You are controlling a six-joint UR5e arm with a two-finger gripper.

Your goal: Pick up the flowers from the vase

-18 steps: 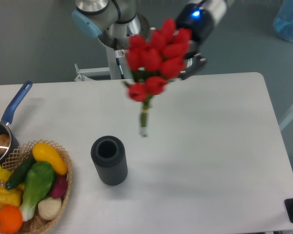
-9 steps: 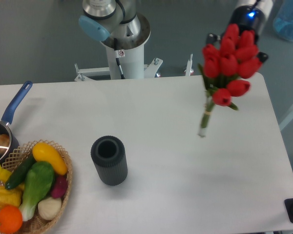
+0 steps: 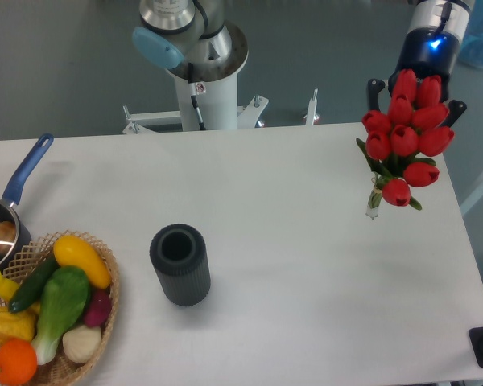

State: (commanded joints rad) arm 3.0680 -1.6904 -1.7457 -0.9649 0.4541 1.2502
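While the white bench [image 3: 249, 209] fills most of the view, the wicker basket [image 3: 105, 277] of vegetables and the blue-handled pot [image 3: 16, 189] sit at its left edge, far from the fingers [image 3: 375, 87]. These two dark fingers are clamped on the tulip bunch [image 3: 404, 137], showing on either side of the red buds at the bench's far right; its stems hang below them, above the bench. Well away, lower left of the fingers, stands the ribbed grey vase [image 3: 179, 264], upright.

Bright even light, soft shadows, sharp
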